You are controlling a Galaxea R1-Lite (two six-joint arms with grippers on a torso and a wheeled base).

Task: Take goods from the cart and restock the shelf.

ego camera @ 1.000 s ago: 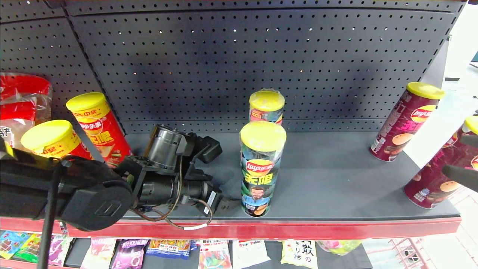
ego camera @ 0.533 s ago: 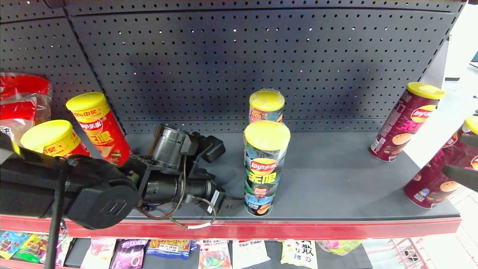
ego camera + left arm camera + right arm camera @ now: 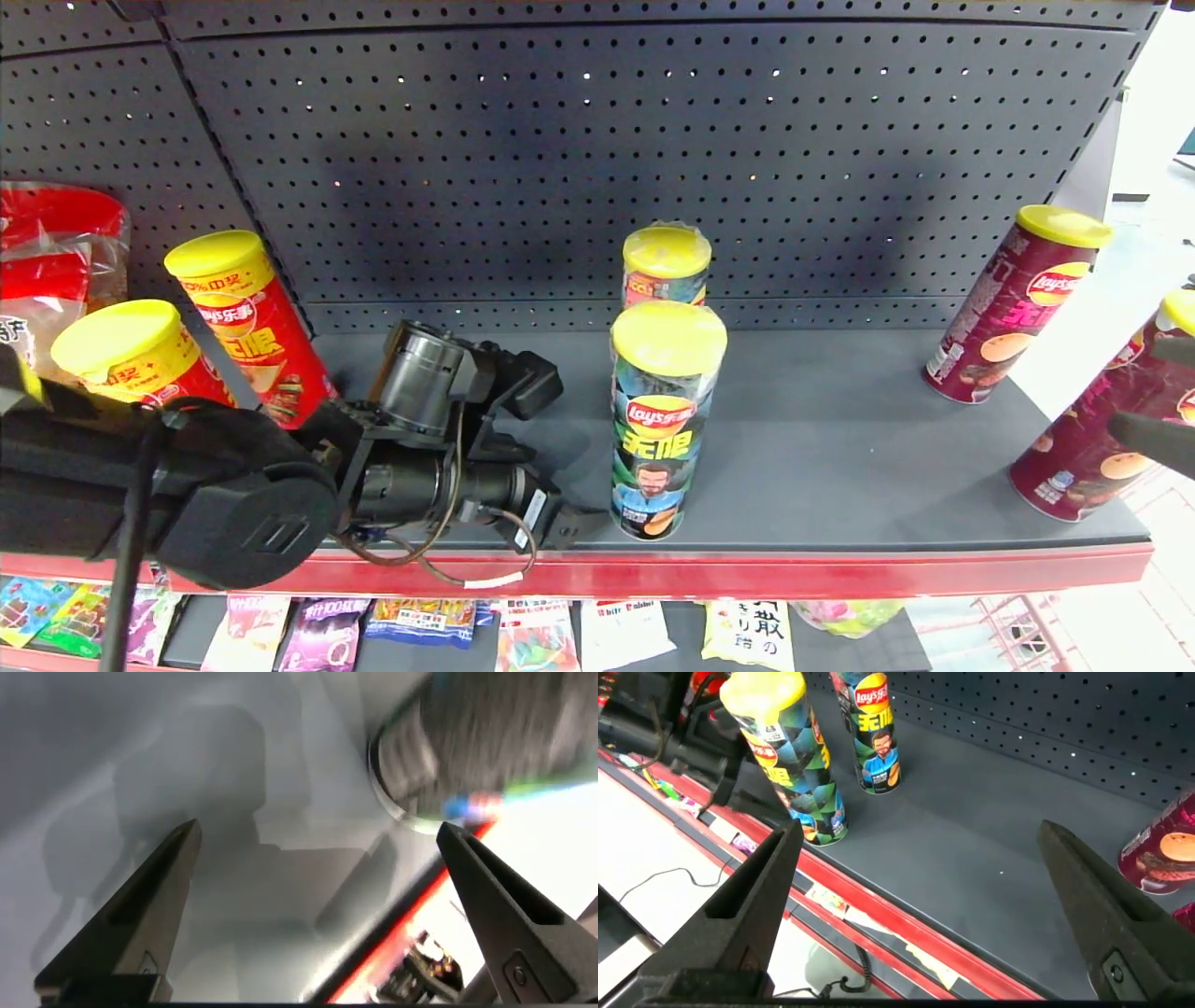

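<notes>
**Left pincer gaping wide by the front chips can, can standing on the shelf**

Nearest you, snack packets (image 3: 532, 635) are lying on the lower level under the red shelf edge (image 3: 840, 571). Your left gripper (image 3: 318, 829) is sitting low over the grey shelf (image 3: 822, 448) close to that edge, jaws spread wide and gripping nothing. Its tip is pointing at the foot of the front chips can (image 3: 665, 420), just beside it; you cannot tell whether it is touching. That can, with a yellow lid and green-blue wrap, is standing upright near the shelf front, about mid-width. Your right gripper (image 3: 920, 826) is hanging at the shelf's right end, also spread wide and empty, in front of a maroon can (image 3: 1088, 439) that is standing near the front right corner. Going farther back, a red can (image 3: 131, 350) and another red can (image 3: 247, 313) behind it are standing on the left, and a second maroon can (image 3: 1018, 299) is standing on the right. A second green-blue can (image 3: 665, 266) is standing straight behind the front one, close to the perforated back panel (image 3: 607, 159)
</notes>
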